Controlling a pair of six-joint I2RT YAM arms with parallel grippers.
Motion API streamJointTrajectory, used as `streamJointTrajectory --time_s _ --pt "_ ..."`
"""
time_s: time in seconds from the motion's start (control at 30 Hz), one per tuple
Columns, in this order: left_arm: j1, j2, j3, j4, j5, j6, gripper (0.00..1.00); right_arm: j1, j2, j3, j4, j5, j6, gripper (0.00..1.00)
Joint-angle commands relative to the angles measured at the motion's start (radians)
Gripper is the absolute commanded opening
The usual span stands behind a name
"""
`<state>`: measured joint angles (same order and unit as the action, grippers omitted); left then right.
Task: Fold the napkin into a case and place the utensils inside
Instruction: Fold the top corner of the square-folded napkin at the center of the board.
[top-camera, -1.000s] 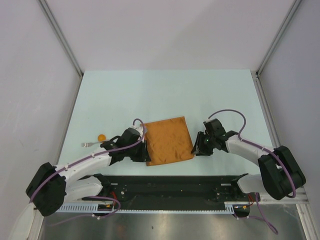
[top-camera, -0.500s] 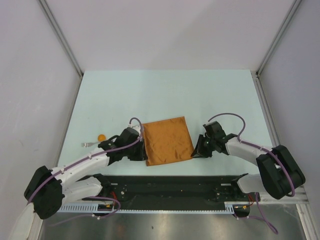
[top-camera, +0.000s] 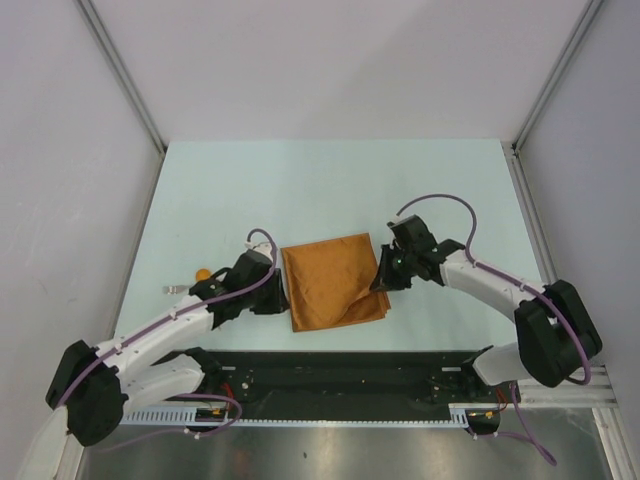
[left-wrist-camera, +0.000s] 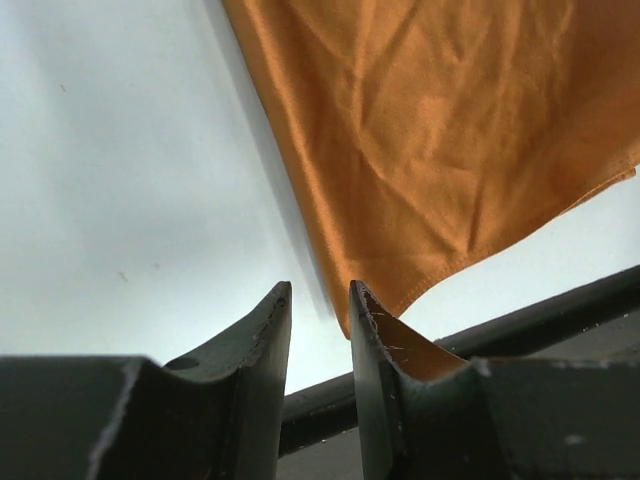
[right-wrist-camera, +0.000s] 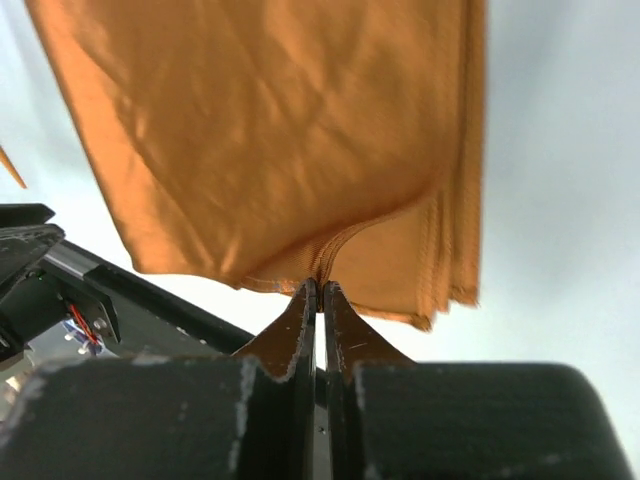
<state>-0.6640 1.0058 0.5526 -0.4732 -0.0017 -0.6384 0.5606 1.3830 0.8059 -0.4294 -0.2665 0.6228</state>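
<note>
Risk of dragging whole napkin (top-camera: 330, 280) across bench (top-camera: 300, 180) with right pincer (right-wrist-camera: 318, 285) clamped on one edge, left pincer (left-wrist-camera: 318, 290) parted, holding nothing.

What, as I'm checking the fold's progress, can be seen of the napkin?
The napkin is thin rust-orange cloth, softly creased, roughly rectangular, lying on the pale table. Its right edge shows several stacked hemmed layers, so it is already folded. The right gripper is shut on that edge, which is lifted slightly. The left gripper, jaws apart, sits at its near left corner; contact is unclear.
</note>
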Motion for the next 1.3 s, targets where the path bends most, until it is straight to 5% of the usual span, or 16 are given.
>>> streamJointTrajectory --time_s 0.0,0.33,0.5,0.8,1.27 --pt "0.039 -0.022 0.027 0.024 -0.032 -0.007 0.36 0.016 0.120 0.100 0.035 -0.075 -0.046 0.00" --pt "0.155 0.005 0.032 0.099 0.032 0.012 0.32 0.078 0.635 0.587 0.153 -0.224 -0.089 0.00" --pt "0.155 0.048 0.007 0.143 0.083 0.013 0.28 0.078 0.752 0.752 0.153 -0.270 -0.094 0.00" --pt "0.155 0.048 -0.026 0.191 0.104 -0.010 0.21 0.078 0.870 0.864 0.184 -0.352 -0.092 0.00" --pt "0.106 0.093 -0.115 0.265 0.195 -0.064 0.05 0.082 0.843 0.834 0.190 -0.342 -0.095 0.02"
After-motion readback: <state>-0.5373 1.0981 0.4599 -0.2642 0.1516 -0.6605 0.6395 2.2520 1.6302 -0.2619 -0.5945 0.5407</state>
